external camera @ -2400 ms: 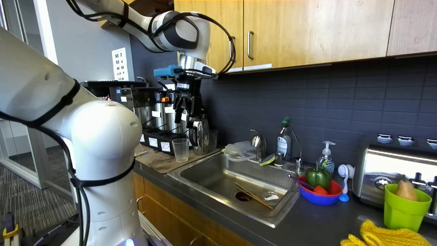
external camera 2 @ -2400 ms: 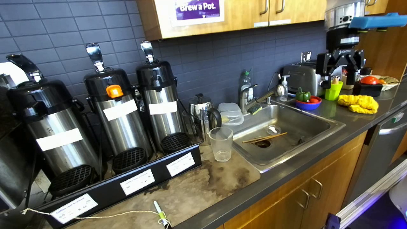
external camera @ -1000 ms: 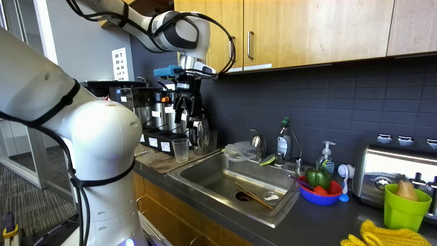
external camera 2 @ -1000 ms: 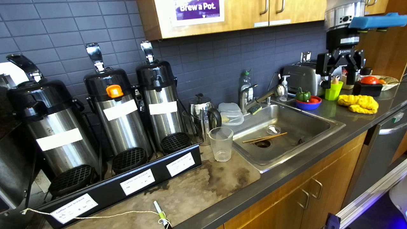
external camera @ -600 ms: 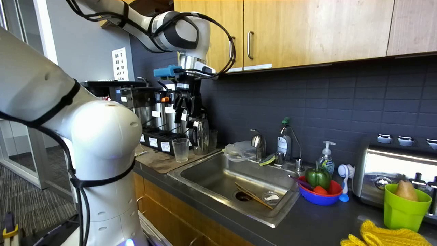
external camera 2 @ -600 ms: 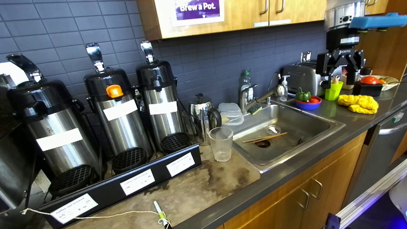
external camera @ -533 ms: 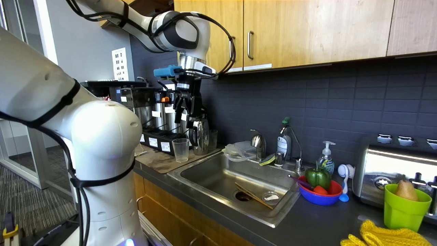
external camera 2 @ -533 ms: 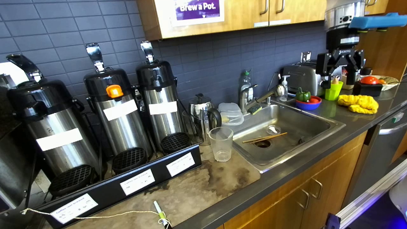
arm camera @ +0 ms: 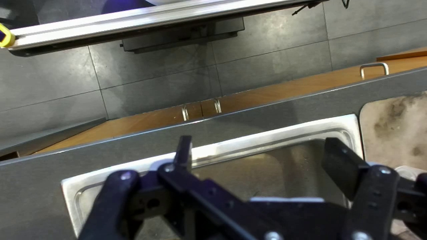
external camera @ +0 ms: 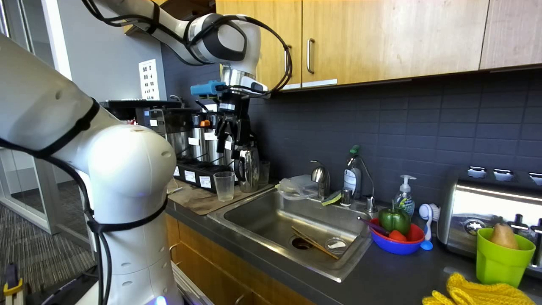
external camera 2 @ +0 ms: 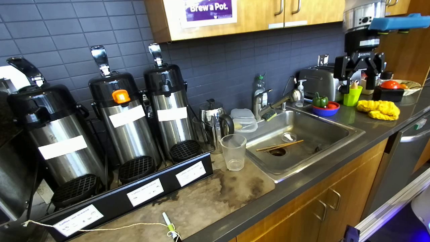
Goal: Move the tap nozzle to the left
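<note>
The tap nozzle is a slim arched silvery spout point(external camera: 372, 186) behind the back rim of the steel sink point(external camera: 271, 254). Its arch also shows in an exterior view point(external camera 2: 286, 85), its base hidden behind a thicker faucet. That brushed-metal faucet point(external camera: 322, 180) has a lever on top; its slanted spout point(external camera 2: 280, 101) points right in that view and towards the camera in the other. My gripper point(external camera 2: 357, 86) is open and empty, fingers down, well above the sink and apart from both taps. In the wrist view it point(arm camera: 258, 142) spans the sink's front part; both taps are out of view there.
A green-capped soap bottle point(external camera: 351, 178), pale pump bottle point(external camera: 405, 197), sponge point(external camera: 332, 198) and clear plastic tubs point(external camera 2: 243, 119) stand around the taps. Chopsticks point(external camera 2: 280, 145) lie in the sink. A blue-red bowl point(external camera: 398, 245) sits beside it. Wooden cabinets point(external camera: 381, 38) hang above.
</note>
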Robot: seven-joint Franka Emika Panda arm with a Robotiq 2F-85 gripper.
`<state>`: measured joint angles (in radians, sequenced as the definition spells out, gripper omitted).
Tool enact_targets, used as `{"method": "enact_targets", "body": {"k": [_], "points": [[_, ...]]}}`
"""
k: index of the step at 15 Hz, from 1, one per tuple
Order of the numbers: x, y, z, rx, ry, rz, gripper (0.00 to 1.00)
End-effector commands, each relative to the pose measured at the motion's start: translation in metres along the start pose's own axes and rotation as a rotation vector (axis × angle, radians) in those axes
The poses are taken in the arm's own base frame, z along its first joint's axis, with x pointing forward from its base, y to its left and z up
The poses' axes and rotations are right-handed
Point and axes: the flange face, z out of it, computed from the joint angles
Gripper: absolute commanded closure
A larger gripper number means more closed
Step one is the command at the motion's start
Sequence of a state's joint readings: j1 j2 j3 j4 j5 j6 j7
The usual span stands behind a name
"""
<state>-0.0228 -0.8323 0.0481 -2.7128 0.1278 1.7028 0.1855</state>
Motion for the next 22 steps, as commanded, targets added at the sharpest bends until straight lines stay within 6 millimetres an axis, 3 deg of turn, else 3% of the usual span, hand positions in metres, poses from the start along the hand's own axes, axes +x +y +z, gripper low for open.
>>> {"method": "enact_targets", "body": {"k": [1, 10, 17, 22], "points": [[0.0, 0.002, -0.002, -0.001, 0.044, -0.012, 0.0], [0.018, 0.018, -0.014, 0.077, 0.232, -0.009, 0.0], [0.045, 0.075, -0.029, 0.306, 0.402, 0.184, 0.0], [0.069, 0.095, -0.012, 0.575, 0.394, 0.312, 0.0]]}}
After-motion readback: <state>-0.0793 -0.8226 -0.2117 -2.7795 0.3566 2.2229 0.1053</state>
